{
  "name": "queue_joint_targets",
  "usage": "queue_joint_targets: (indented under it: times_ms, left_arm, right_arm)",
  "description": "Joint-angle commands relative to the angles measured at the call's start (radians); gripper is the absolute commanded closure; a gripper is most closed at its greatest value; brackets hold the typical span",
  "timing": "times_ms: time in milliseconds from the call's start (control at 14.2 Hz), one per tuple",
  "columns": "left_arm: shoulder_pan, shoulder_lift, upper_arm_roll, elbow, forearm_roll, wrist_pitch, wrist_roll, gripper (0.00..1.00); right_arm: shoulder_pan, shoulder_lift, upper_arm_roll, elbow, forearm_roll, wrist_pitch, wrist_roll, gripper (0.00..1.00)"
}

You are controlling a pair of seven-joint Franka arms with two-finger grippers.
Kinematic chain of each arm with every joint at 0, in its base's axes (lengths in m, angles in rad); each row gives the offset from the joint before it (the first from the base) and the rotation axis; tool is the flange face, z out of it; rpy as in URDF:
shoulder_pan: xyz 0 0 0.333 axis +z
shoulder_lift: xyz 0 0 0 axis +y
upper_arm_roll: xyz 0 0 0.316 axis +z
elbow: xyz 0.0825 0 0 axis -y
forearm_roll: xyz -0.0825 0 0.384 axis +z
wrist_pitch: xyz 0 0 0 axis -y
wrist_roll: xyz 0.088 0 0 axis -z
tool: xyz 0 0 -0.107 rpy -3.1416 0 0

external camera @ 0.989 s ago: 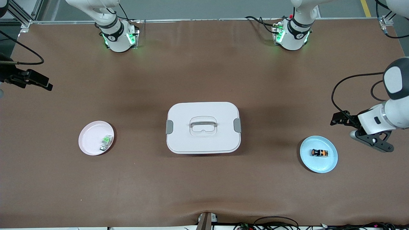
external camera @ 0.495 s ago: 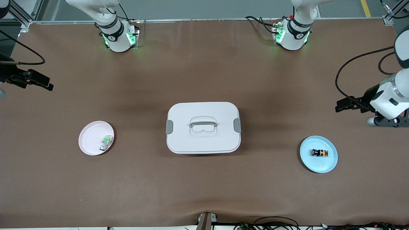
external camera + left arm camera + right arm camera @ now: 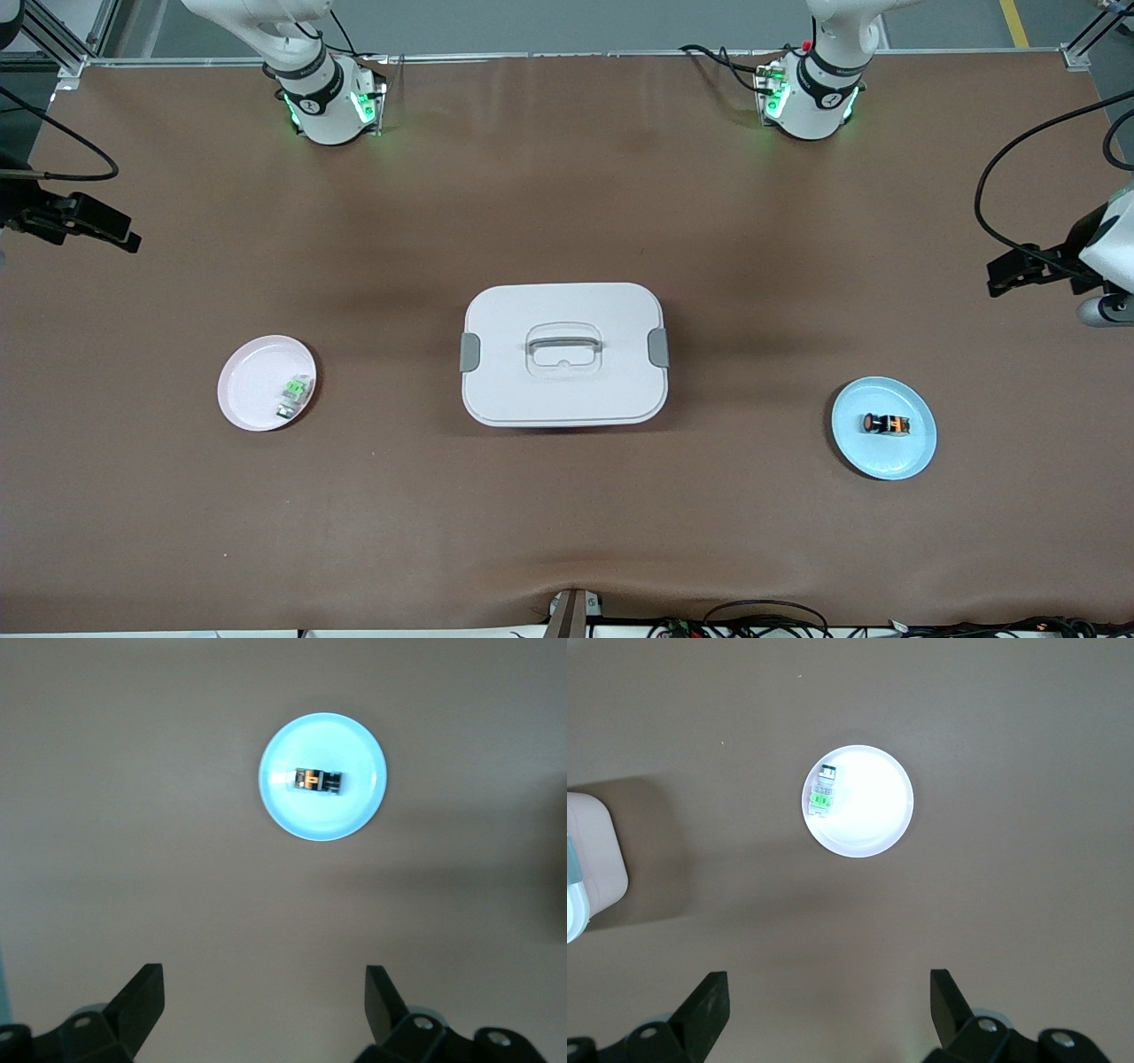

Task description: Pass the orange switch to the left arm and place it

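The orange switch [image 3: 886, 424] lies on its side on a light blue plate [image 3: 912, 456] toward the left arm's end of the table; the left wrist view shows the switch [image 3: 318, 780] and the plate [image 3: 359, 811] too. The white box [image 3: 563, 354] stands mid-table, lid shut. My left gripper [image 3: 264, 988] is open and empty, high over bare table beside the blue plate; its fingers and wrist [image 3: 1107, 266] show at the front view's edge. My right gripper [image 3: 828, 988] is open and empty, high over bare table beside a pink plate [image 3: 252, 381].
A green-and-white switch [image 3: 294, 392] lies on the pink plate toward the right arm's end, also in the right wrist view [image 3: 824, 791]. A corner of the box [image 3: 589, 859] shows there. Cables lie along the table's front edge.
My left arm has pulled up and away from the blue plate, toward its end of the table and partly out of the front view. The right arm has hardly moved.
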Motion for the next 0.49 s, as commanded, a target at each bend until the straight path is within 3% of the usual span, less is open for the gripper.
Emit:
queue_joint_targets:
  times_ms: [0, 424]
  left_arm:
    - [-0.004, 0.002, -0.010, 0.033, 0.026, -0.022, 0.016, 0.00]
    - [-0.006, -0.020, -0.053, 0.051, 0.026, -0.052, -0.070, 0.00]
  right_arm:
    - [-0.015, -0.024, 0.007, -0.024, -0.007, 0.026, -0.012, 0.00]
    - [-0.014, -0.025, 0.007, -0.024, 0.003, 0.042, -0.012, 0.00]
